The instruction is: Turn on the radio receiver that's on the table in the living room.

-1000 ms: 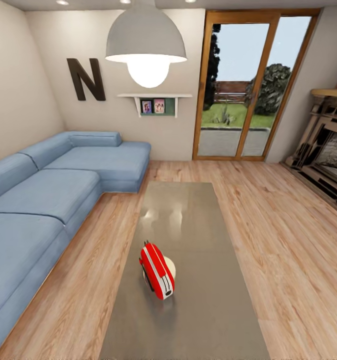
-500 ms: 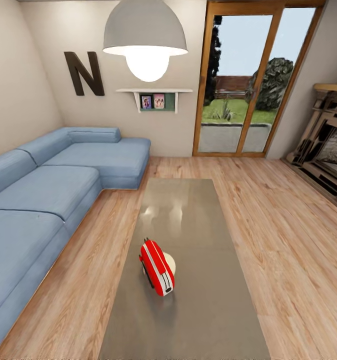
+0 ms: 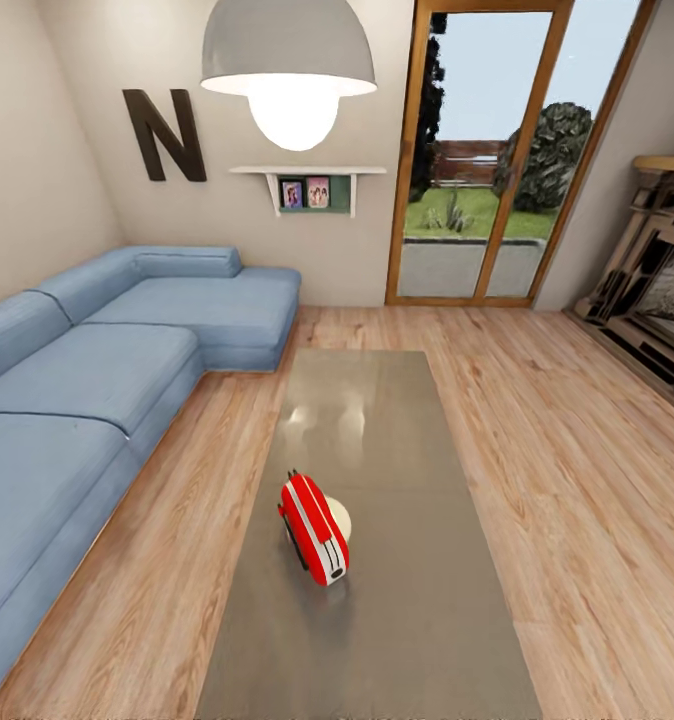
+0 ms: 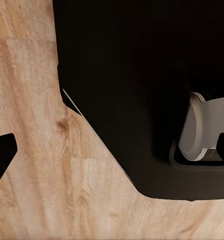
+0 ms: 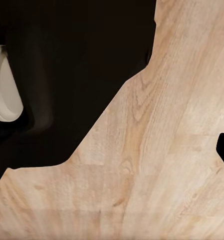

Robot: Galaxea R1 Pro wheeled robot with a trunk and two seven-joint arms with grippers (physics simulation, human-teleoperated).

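Red radio receiver [image 3: 314, 529] stands on the table [image 3: 397, 610], w/ blue sofa [image 3: 97, 380] to its left. Wrist views: wood floor [image 4: 37, 165] beneath dark robot base [image 4: 141, 75]. Fingertips barely show at frame edges, so can't tell either gripper's spread.

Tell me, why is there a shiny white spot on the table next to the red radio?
In the head view, the glossy table mirrors the glowing pendant lamp, but the round white spot beside the radio receiver is a solid object, not a reflection, with paler glare patches farther along the top; in both wrist views the wood floor looks evenly lit, beside the robot's dark base.
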